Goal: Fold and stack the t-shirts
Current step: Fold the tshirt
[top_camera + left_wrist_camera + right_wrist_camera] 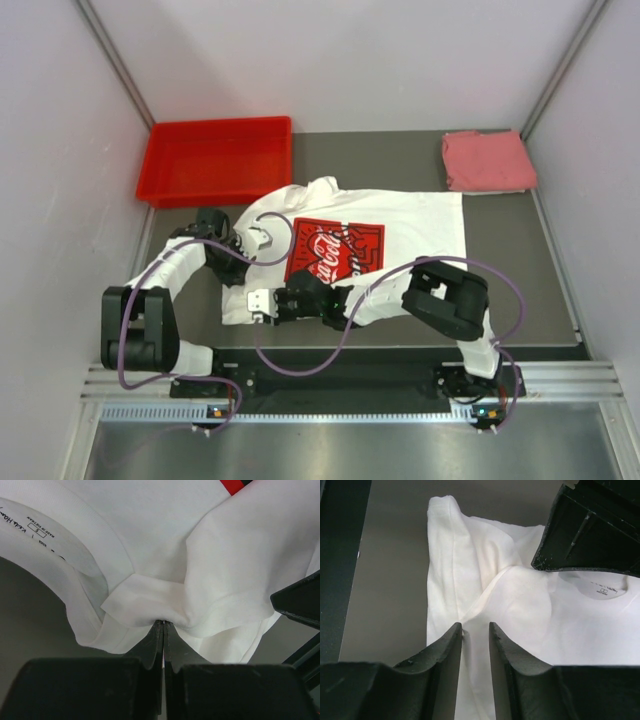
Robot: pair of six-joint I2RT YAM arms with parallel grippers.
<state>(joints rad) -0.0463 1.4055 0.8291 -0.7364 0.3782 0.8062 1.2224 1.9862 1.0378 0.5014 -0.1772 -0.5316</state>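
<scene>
1. Spread across the middle of the dark table (400, 160): a white t-shirt (420, 225), with its red rectangular logo (335, 250) facing up, collar end to the left and hem to the right.
2. Folded into a square at the far right corner of the table, well apart from the white shirt: 1 pink-red t-shirt (487, 160).
3. At the far left, just beside the white shirt's far sleeve: a red plastic bin (218, 160).
4. Reaching in over the collar end, left of the logo: the left gripper (162, 624), clenched tight on a small pinched fold of white cloth, near the neckband and its size label (40, 527).
5. Low at the shirt's near left corner: the right gripper (476, 630), its 2 fingers a little apart astride a crease of white cloth. Cannot tell whether grasping or released.
6. Close together at the shirt's left end: the 2 grippers, the left one farther and the right one nearer.
</scene>
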